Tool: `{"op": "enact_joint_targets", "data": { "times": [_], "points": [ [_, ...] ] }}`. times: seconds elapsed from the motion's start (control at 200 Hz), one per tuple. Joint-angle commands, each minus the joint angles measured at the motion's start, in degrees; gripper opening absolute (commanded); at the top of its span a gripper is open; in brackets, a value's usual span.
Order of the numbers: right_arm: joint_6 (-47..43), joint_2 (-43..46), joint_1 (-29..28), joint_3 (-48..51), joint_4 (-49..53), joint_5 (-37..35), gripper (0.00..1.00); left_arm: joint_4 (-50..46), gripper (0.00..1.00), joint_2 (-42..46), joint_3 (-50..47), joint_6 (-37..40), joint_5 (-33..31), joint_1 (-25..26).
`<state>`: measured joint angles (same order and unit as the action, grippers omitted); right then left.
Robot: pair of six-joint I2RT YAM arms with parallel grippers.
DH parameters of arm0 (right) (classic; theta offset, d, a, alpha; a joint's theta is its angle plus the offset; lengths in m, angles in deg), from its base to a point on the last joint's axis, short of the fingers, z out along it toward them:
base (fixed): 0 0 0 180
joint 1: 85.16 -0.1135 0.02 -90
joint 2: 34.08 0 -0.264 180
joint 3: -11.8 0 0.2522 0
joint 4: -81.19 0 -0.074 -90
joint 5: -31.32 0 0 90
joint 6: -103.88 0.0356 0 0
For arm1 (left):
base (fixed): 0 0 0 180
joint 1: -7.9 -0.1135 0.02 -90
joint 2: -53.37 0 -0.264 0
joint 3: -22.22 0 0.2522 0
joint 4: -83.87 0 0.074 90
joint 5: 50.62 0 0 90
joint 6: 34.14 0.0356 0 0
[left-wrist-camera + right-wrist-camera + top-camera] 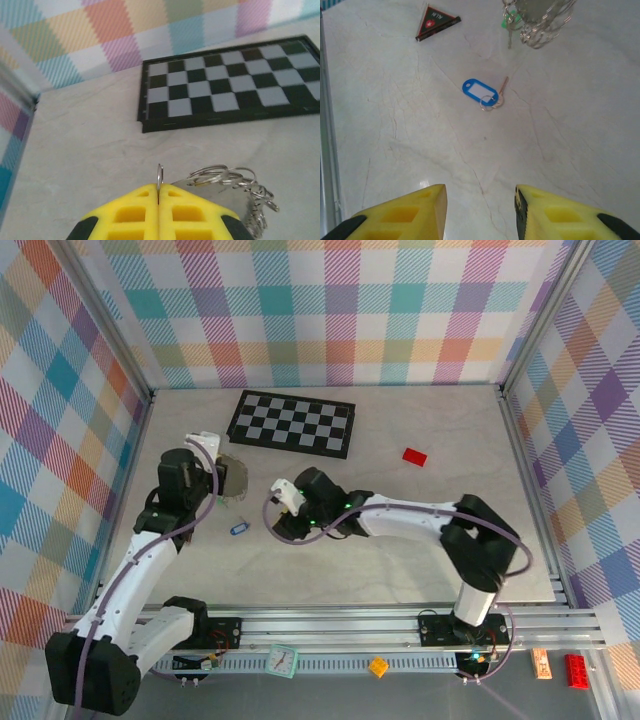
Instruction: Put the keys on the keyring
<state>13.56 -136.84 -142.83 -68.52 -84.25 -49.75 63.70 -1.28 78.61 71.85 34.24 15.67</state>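
Keyring (216, 176) in tight pinch of L fingers (131, 216); blue key (480, 92) on table (570, 130) ahead of spread R fingers (406, 216)

Pale table (400, 560), chequered board (291, 424), red brick (414, 456), blue key (480, 91) (lying flat)

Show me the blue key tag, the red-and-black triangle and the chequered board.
blue key tag (480, 92): right wrist view, its white label.
red-and-black triangle (435, 21): right wrist view, its centre.
chequered board (230, 82): left wrist view, a middle square.

A blue key (480, 92), a green key (508, 23), a black-and-white chequered board (291, 423), a red brick (414, 456).
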Motion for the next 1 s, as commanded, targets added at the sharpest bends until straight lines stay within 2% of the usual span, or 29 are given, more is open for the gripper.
{"op": "enact_joint_targets", "data": {
  "times": [0.0, 0.215, 0.495, 0.72, 0.995],
  "points": [
    [2.2, -5.7, -1.2, -5.6, 0.3, -0.3, 0.4, 5.9, 0.0, -0.7, 1.2, -4.9, 2.2, -4.0],
    [2.7, -16.0, -2.0, -15.5, 1.4, -1.9, 0.41, 8.8, 0.0, -1.9, 0.0, -6.1, 2.8, -5.9],
    [3.2, -24.6, -2.6, -24.0, 3.0, -0.4, 0.42, 10.5, 0.0, -1.6, -1.9, -7.5, 4.5, -7.2],
    [3.0, -28.5, -3.0, -28.3, 5.1, -0.5, 0.42, 10.8, 0.0, -1.6, -2.6, -7.9, 4.8, -7.2],
    [2.3, -30.2, -3.3, -28.8, 6.1, -2.1, 0.37, 10.9, 0.0, -1.6, -3.2, -7.9, 4.9, -7.1]
  ]
}}
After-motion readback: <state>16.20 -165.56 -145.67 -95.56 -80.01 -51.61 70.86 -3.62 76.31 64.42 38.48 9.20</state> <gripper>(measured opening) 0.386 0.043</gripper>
